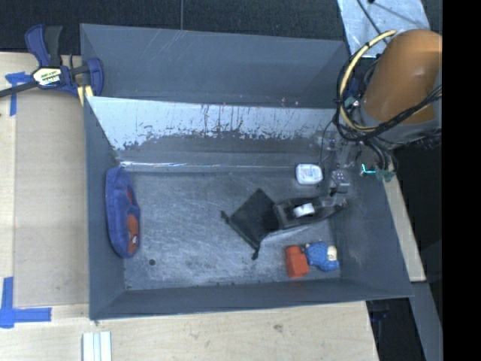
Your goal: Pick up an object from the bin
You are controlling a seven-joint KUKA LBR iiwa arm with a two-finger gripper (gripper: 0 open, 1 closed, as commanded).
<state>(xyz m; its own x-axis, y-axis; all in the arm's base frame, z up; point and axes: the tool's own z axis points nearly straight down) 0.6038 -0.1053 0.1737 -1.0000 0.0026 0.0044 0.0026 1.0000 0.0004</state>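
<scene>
A dark grey block (285,215) — white patch on top — lies flat, right of centre.

Dim overall, with pale glare inside the bin (225,122)

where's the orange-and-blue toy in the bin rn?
In the camera view the orange-and-blue toy lies lower right on the bin floor, just in front of the dark grey block and close to the front wall.

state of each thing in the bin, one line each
gripper: low, right side, beside the dark piece
blue toy: lying along left wall
black flat piece: flat, mid-bin
dark piece: lying, white part on top
small white object: lying near back wall
orange block: lying, touching blue figure
blue figure: lying, front right
</scene>
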